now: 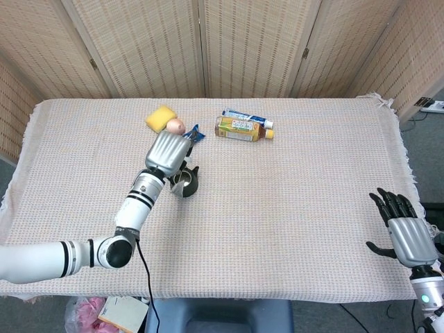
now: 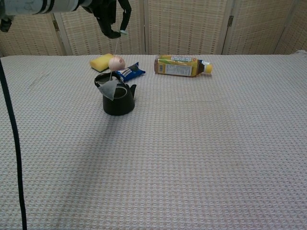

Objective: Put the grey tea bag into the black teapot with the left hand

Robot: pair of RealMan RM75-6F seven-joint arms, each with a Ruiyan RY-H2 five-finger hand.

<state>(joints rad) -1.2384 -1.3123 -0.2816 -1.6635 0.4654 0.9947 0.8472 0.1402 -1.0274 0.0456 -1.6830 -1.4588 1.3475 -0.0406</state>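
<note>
My left hand (image 2: 111,17), upper left, pinched a thin string; the limp grey tea bag (image 2: 109,89) dangled at the round black teapot (image 2: 118,99)'s rim.

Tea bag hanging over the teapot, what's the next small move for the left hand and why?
Probably lower the left hand straight down: the grey tea bag dangles on its string at the black teapot mouth, seemingly not yet fully inside.
</note>
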